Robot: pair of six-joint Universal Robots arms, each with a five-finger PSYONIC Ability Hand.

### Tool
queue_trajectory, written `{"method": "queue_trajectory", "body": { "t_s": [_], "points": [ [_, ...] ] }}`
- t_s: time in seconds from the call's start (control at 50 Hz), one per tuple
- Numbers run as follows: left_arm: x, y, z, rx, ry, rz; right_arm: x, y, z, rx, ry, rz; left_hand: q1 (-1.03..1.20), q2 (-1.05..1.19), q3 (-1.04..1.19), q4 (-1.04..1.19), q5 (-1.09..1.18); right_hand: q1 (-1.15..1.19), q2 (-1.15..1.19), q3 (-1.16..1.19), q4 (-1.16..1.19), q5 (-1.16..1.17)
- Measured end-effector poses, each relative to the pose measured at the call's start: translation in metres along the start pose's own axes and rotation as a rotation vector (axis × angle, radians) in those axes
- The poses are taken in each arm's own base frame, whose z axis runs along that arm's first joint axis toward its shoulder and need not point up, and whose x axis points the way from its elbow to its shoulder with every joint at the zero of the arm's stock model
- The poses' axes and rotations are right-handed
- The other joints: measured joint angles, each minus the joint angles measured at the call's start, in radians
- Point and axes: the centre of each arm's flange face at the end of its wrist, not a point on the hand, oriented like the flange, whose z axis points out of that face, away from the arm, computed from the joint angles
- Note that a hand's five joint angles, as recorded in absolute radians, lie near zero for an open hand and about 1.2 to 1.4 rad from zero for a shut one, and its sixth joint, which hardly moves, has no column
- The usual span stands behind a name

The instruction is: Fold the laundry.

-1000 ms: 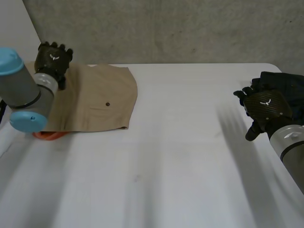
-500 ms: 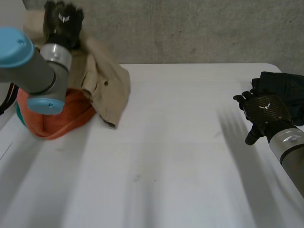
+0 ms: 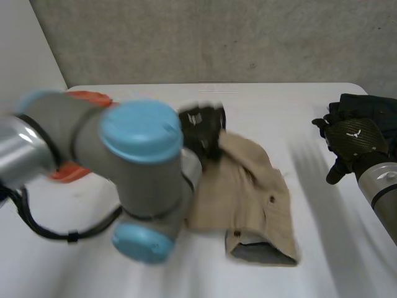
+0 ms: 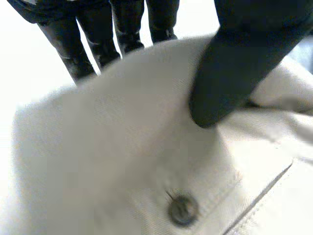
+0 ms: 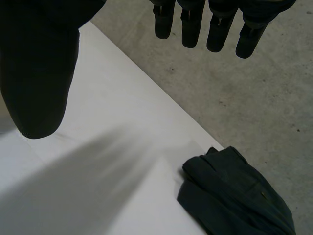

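Observation:
A tan garment (image 3: 254,198) with a dark button (image 4: 182,209) lies crumpled on the middle of the white table (image 3: 279,99), one end lifted. My left hand (image 3: 201,127) holds that lifted end. In the left wrist view its thumb (image 4: 234,63) presses the tan cloth (image 4: 122,161) against the fingers (image 4: 73,44) behind it. My right hand (image 3: 352,139) hovers at the table's right side, fingers (image 5: 195,24) straight and empty, just in front of a dark folded garment (image 3: 366,105).
An orange cloth (image 3: 87,99) lies at the far left of the table, partly behind my left arm (image 3: 136,180). The dark garment (image 5: 234,196) sits at the table's far right corner, near the edge. A grey floor shows beyond the table.
My left arm has swung from the far left corner to the table's middle, dragging the tan garment with it and uncovering the orange cloth. The right hand has barely moved.

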Motion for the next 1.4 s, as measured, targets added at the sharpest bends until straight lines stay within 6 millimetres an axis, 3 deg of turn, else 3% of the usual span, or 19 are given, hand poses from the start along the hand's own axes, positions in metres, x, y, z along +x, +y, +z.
{"method": "queue_trajectory", "body": {
  "t_s": [0.04,0.06,0.1,0.14,0.3,0.36,0.46,0.54,0.64,0.78,0.84,0.9,0.96,1.06,1.1,1.14,1.22,1.32,1.4],
  "points": [
    [0.003,0.019,-0.007,-0.085,0.007,0.007,0.002,0.001,0.001,-0.004,0.007,0.001,-0.345,-0.321,-0.294,-0.318,-0.309,0.0,0.0,0.0,0.0,0.0],
    [0.003,0.024,-0.01,-0.113,0.008,0.01,0.003,0.001,0.001,-0.005,0.009,0.002,-0.345,-0.321,-0.294,-0.318,-0.309,0.0,0.0,0.0,0.0,0.0],
    [0.003,0.026,-0.017,-0.147,0.01,0.013,0.004,0.002,0.001,-0.009,0.013,0.002,-0.611,-0.601,-0.593,-0.625,-0.616,0.0,0.0,0.0,0.0,0.0],
    [0.001,0.019,-0.024,-0.154,0.01,0.011,0.004,0.002,0.001,-0.015,0.014,0.002,-0.69,-0.696,-0.693,-0.721,-0.716,0.0,0.0,0.0,0.0,0.0],
    [-0.033,-0.044,-0.035,-0.008,-0.052,-0.005,0.0,-0.003,-0.013,-0.069,-0.024,0.028,-0.699,-0.727,-0.715,-0.744,-0.739,0.0,0.0,0.0,0.0,0.0],
    [-0.059,-0.072,-0.025,0.078,-0.067,0.036,-0.002,-0.009,-0.025,-0.108,-0.052,0.088,-0.699,-0.729,-0.715,-0.747,-0.739,0.0,0.0,0.0,0.0,0.0],
    [-0.088,-0.086,0.0,0.128,-0.012,0.163,-0.01,-0.013,-0.04,-0.166,-0.098,0.202,-0.699,-0.731,-0.716,-0.749,-0.743,0.0,0.0,0.0,0.0,0.0],
    [-0.105,-0.075,0.024,0.108,0.053,0.267,-0.02,-0.012,-0.05,-0.211,-0.137,0.279,-0.7,-0.734,-0.719,-0.751,-0.744,0.0,0.0,0.0,0.0,0.0],
    [-0.121,-0.024,0.06,-0.008,0.138,0.366,-0.049,0.003,-0.068,-0.278,-0.221,0.352,-0.714,-0.743,-0.735,-0.759,-0.747,0.0,0.0,0.0,0.0,0.0],
    [-0.107,0.038,0.074,-0.149,0.283,0.366,-0.072,0.026,-0.068,-0.307,-0.265,0.343,-0.714,-0.743,-0.735,-0.759,-0.747,0.0,0.0,0.0,0.0,0.0],
    [-0.097,0.047,0.072,-0.168,0.344,0.356,-0.073,0.026,-0.068,-0.308,-0.267,0.342,-0.593,-0.638,-0.636,-0.652,-0.641,0.004,0.005,0.005,0.006,0.005],
    [-0.079,0.053,0.065,-0.186,0.441,0.338,-0.082,0.031,-0.059,-0.284,-0.278,0.324,0.009,-0.072,-0.077,-0.109,-0.11,0.576,0.619,0.606,0.6,0.582],
    [-0.071,0.049,0.061,-0.185,0.464,0.331,-0.079,0.024,-0.046,-0.213,-0.25,0.306,0.193,0.205,0.188,0.187,0.159,0.864,0.946,0.911,0.931,0.884],
    [-0.072,0.026,0.059,-0.152,0.37,0.324,-0.066,0.0,-0.021,-0.041,-0.185,0.234,0.193,0.218,0.199,0.209,0.161,0.88,0.96,0.969,0.977,0.908],
    [-0.075,-0.002,0.053,-0.103,0.256,0.291,-0.054,-0.024,-0.004,0.084,-0.135,0.157,0.193,0.222,0.207,0.209,0.161,0.88,0.96,0.969,0.977,0.908],
    [-0.075,-0.015,0.046,-0.08,0.212,0.268,-0.046,-0.04,0.005,0.155,-0.106,0.109,0.193,0.222,0.207,0.209,0.161,0.88,0.96,0.969,0.977,0.911],
    [-0.065,-0.046,0.012,-0.026,0.142,0.194,-0.03,-0.08,0.03,0.316,-0.042,0.001,0.193,0.222,0.217,0.213,0.161,0.88,0.96,0.969,0.978,0.918],
    [-0.043,-0.043,-0.028,-0.032,0.176,0.166,-0.03,-0.096,0.064,0.401,-0.038,-0.044,0.193,0.225,0.218,0.213,0.161,0.881,0.96,0.969,0.98,0.918],
    [-0.028,-0.021,-0.049,-0.051,0.206,0.173,-0.04,-0.086,0.094,0.414,-0.072,-0.058,0.193,0.225,0.218,0.213,0.161,0.889,0.96,0.969,0.98,0.918]
  ]
}}
